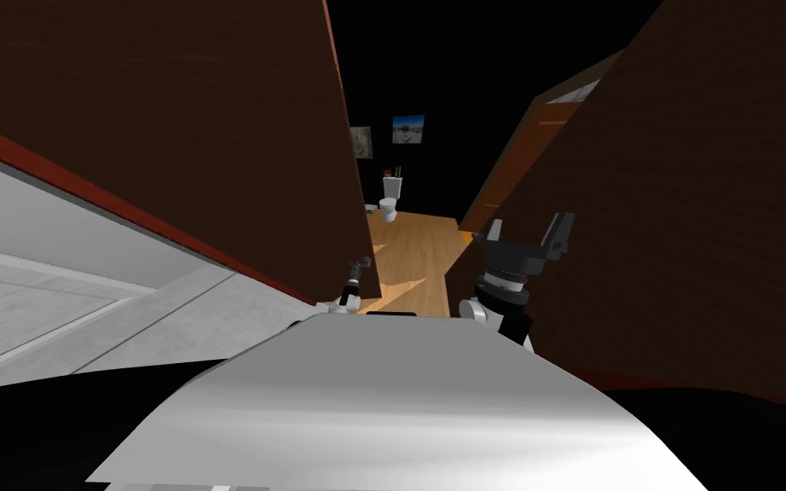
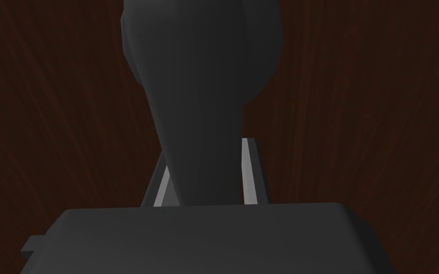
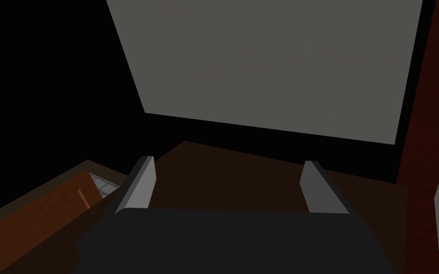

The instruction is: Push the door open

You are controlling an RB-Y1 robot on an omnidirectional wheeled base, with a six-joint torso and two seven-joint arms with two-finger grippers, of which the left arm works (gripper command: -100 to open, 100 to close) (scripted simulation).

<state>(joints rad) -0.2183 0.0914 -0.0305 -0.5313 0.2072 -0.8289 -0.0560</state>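
Observation:
A dark brown door (image 1: 212,128) stands partly open on my left, its edge toward the gap ahead. In the left wrist view the door (image 2: 380,119) is the backdrop. My left gripper (image 2: 206,154) is shut on the door's dark handle (image 2: 199,71), one finger (image 2: 248,166) pressing each side. In the head view the handle (image 1: 361,265) sits low on the door's edge with my left gripper (image 1: 354,280) at it. My right gripper (image 1: 530,223) is raised beside a second dark brown door panel; in its wrist view the right gripper (image 3: 228,161) is open and holds nothing.
Through the gap lies a wooden floor (image 1: 417,247) with a white toilet (image 1: 390,205) and two pictures (image 1: 408,129) against a black area. An orange-brown door (image 1: 511,170) stands further right. A light grey wall (image 1: 84,247) with red-brown trim runs along my left.

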